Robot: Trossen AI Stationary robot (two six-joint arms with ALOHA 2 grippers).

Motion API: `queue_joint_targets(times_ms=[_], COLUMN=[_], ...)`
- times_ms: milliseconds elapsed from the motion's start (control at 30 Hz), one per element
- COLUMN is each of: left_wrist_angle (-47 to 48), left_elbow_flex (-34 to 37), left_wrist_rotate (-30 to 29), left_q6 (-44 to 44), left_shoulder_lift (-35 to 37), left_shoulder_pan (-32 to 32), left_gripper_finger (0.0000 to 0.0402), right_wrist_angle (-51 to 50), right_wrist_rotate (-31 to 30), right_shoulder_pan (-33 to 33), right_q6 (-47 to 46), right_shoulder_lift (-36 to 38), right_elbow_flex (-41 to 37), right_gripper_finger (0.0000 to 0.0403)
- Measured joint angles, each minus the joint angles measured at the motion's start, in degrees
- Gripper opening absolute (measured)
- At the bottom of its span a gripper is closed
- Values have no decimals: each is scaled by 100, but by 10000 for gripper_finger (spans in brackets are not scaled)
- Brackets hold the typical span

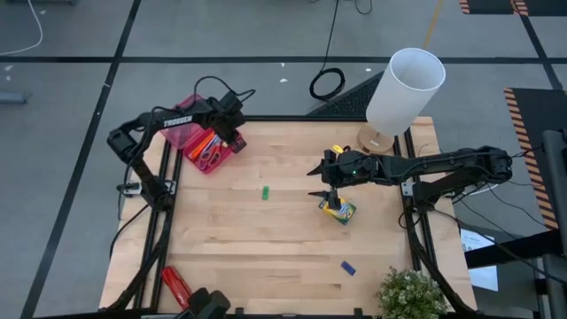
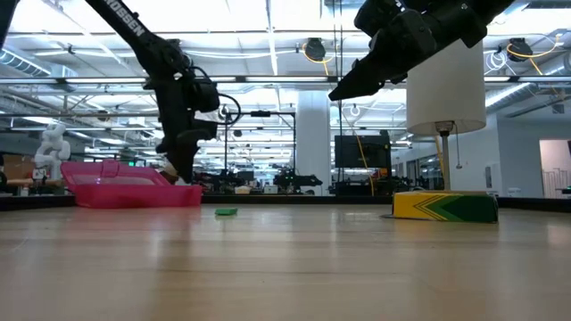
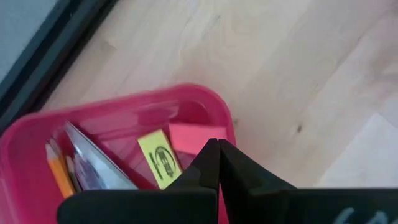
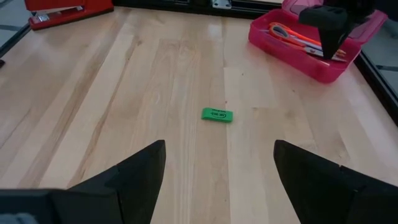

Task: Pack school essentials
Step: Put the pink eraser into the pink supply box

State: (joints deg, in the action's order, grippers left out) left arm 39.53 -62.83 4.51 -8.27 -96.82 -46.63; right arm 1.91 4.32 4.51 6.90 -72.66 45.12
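Right gripper, spread wide above the crayon box, should descend squarely; left gripper hangs clenched over the pink case.

The left gripper is held just above the pink tray. A green eraser is seen beyond its fingers; the crayon box lies below the raised right gripper.

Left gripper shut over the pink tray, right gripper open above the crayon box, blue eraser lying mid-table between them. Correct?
Not quite: the eraser lying mid-table between them is green, as the right wrist view shows. The blue eraser sits nearer the table's front edge. The rest holds: left gripper shut over the pink tray, right gripper, jaws open, above the crayon box.
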Motion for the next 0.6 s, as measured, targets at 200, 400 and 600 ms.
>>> queue_joint_targets(times_ms=[200,400,600], left_wrist_angle=[-124,-144,-265], left_elbow_flex=[0,0,-7], left_wrist_rotate=[-7,112,426], left_q6=[50,96,-20], left_shoulder_lift=[-106,-309,-599], left_shoulder_pan=[-83,-219,-238], left_gripper_finger=[2,2,2], right_wrist_angle=[-2,-63,-91], right_wrist_rotate=[7,17,17], right_shoulder_pan=[0,0,0], right_q6=[0,0,-18], right_shoulder_lift=[0,0,0], right_elbow_flex=[0,0,0], right_gripper_finger=[290,290,290])
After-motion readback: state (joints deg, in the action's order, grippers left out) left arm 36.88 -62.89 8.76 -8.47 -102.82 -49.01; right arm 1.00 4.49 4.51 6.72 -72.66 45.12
